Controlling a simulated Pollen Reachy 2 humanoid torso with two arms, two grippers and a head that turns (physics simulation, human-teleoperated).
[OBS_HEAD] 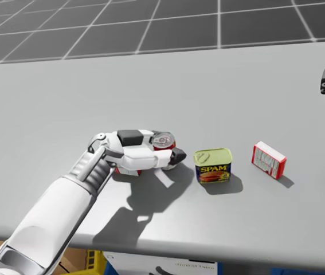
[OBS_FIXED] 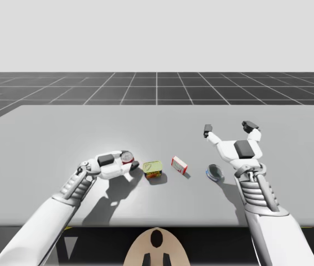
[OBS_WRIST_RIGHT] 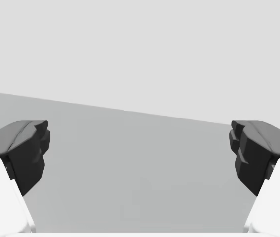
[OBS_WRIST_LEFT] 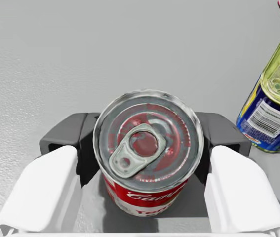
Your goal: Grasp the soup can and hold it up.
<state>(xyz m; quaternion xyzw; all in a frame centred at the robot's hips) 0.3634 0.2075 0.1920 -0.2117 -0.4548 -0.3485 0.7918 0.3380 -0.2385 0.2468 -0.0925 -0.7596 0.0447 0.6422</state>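
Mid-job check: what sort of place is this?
Probably a simulated test scene, not a real room: a plain grey table, a dark grid floor out to a blank horizon, and a soup can standing on it.

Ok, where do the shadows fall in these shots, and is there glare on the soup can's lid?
High view: my left arm casts a soft shadow on the table to its right. Head view: the yellow-and-blue can and red-and-white box shadow the same way. Left wrist view: the soup can lid shows a dull reddish reflection, no harsh glare.
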